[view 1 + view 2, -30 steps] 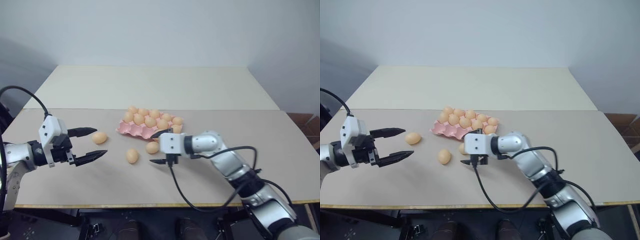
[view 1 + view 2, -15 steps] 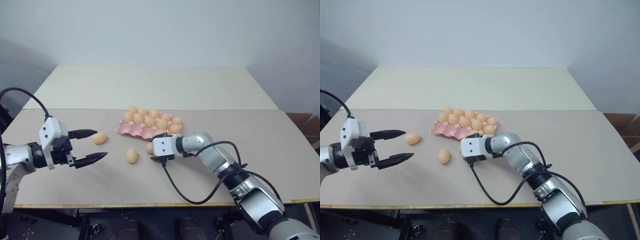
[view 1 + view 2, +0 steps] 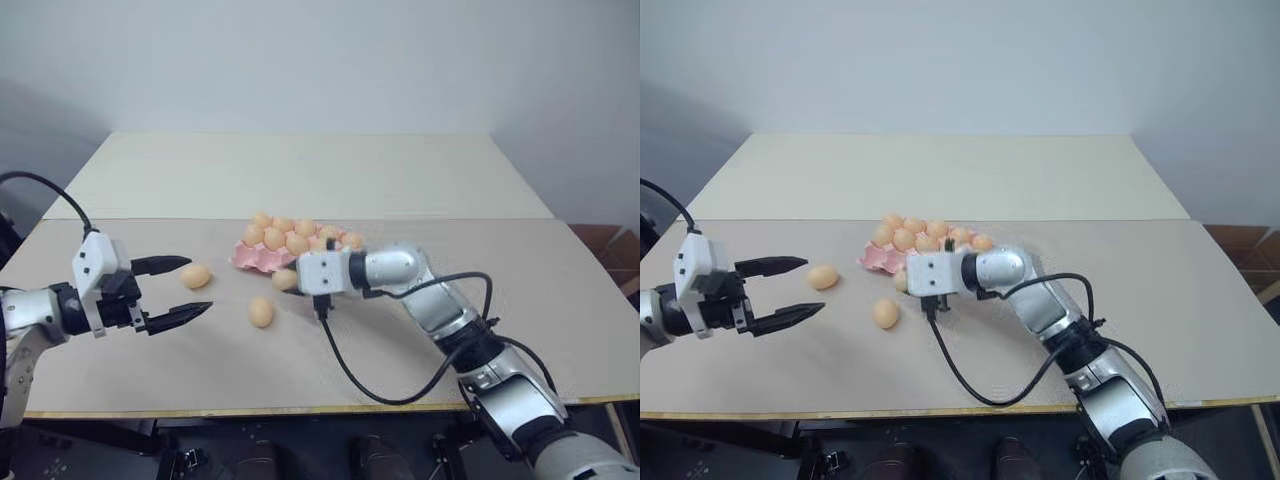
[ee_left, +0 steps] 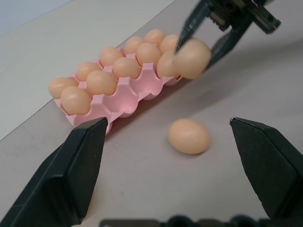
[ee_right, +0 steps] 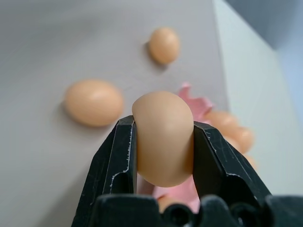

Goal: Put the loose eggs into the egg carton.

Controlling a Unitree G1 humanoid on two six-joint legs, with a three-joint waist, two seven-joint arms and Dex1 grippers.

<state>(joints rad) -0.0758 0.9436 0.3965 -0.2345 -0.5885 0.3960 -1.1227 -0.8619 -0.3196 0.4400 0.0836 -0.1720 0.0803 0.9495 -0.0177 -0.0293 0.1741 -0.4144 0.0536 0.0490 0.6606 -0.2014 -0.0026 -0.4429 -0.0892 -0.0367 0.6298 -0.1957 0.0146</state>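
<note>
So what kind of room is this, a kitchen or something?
Probably not a kitchen; it looks more like a robot test room. Two plain beige tables stand against a bare pale wall, and on them lie just a pink egg carton and loose eggs.

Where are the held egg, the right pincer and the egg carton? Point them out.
held egg [image 5: 163,137]: right wrist view, middle of its shell.
right pincer [image 5: 163,158]: right wrist view, midway between its fingertips, shut on the egg.
egg carton [image 4: 124,99]: left wrist view, pink wall of an empty front cup.
</note>
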